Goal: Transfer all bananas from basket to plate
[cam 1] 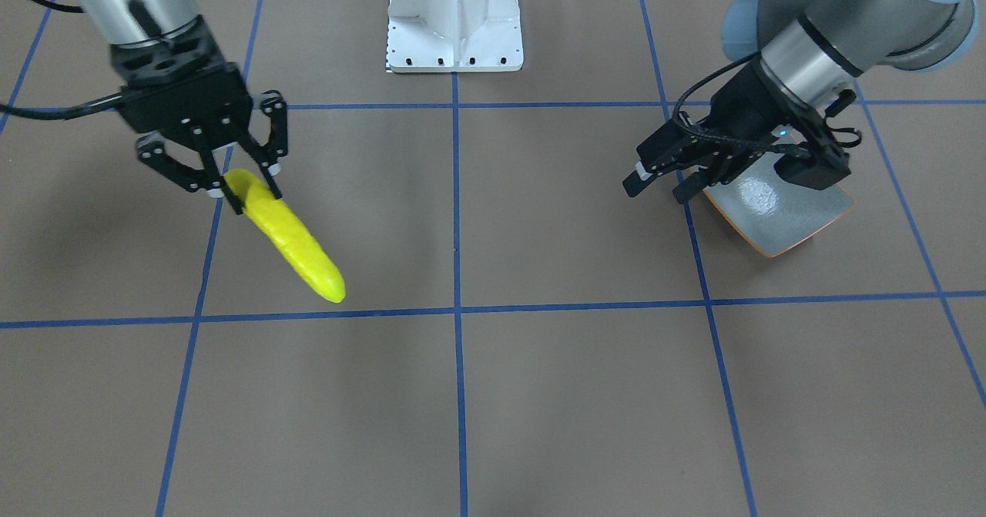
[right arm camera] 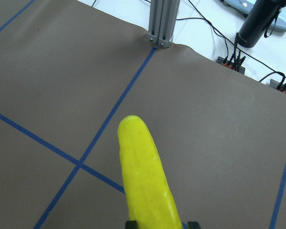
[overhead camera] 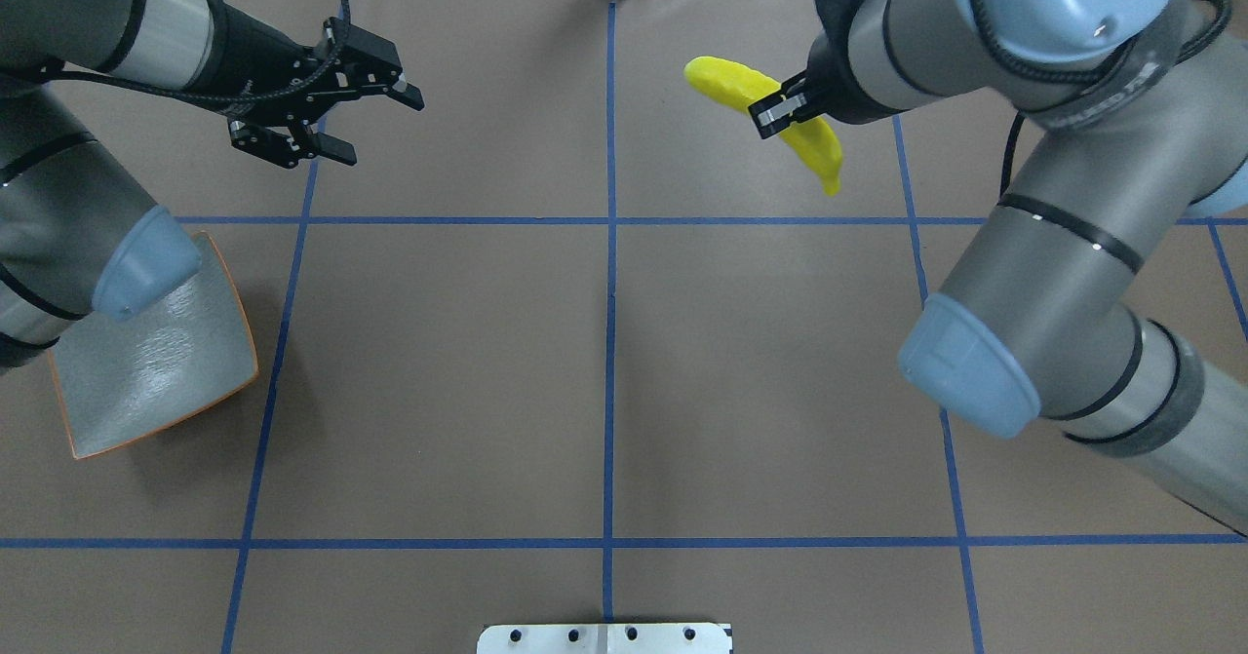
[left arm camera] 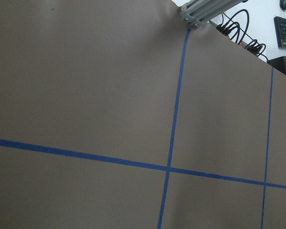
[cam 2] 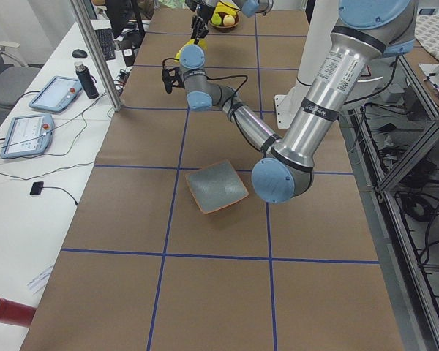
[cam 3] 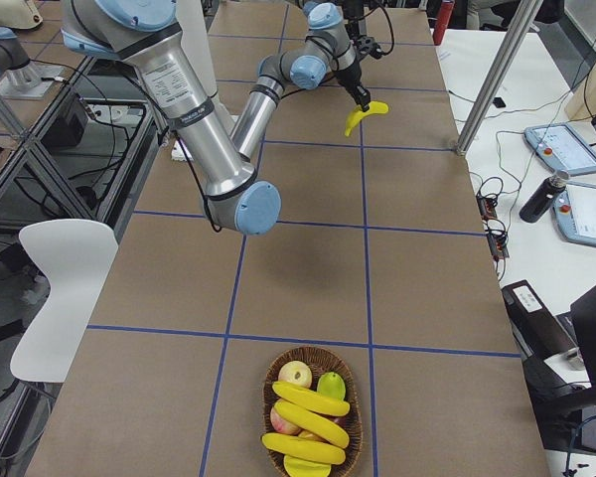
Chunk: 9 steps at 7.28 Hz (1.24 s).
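Right gripper (cam 1: 240,188) is clamped on a banana (cam 1: 296,251), held clear of the table, long axis slanting down. Plate (overhead camera: 156,371) lies well apart, toward the robot's left, nearer the left gripper (overhead camera: 380,130), which is spread and empty.
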Each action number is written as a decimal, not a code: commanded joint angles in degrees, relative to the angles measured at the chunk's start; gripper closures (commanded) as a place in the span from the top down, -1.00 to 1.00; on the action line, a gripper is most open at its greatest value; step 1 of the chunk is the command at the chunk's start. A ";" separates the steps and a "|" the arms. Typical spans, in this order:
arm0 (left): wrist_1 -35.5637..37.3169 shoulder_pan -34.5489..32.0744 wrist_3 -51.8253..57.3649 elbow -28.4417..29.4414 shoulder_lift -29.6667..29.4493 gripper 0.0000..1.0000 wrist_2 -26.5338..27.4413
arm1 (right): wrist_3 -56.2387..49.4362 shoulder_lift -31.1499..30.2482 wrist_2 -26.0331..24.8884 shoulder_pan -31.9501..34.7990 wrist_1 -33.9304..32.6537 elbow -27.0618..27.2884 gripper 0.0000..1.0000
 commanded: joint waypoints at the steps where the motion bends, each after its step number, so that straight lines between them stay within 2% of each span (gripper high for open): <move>1: 0.18 2.60 -11.43 1.32 -4.04 1.00 0.64 | 0.28 4.01 -10.66 -7.58 -0.24 -0.37 -1.00; 4: 0.71 4.81 -15.59 2.91 -7.03 1.00 0.73 | 0.28 5.26 -19.36 -12.68 -0.15 -0.81 -1.00; 6: 0.62 4.72 -21.45 2.91 -9.39 1.00 1.60 | 0.19 5.52 -22.01 -14.44 -0.06 -0.81 -1.00; 7: 0.36 4.81 -22.97 2.91 -9.76 1.00 4.22 | 0.19 6.04 -22.28 -15.06 -0.06 -0.72 -1.00; 9: 0.71 4.90 -23.07 3.00 -9.94 1.00 4.34 | 0.28 7.01 -23.86 -16.73 0.03 -0.72 -1.00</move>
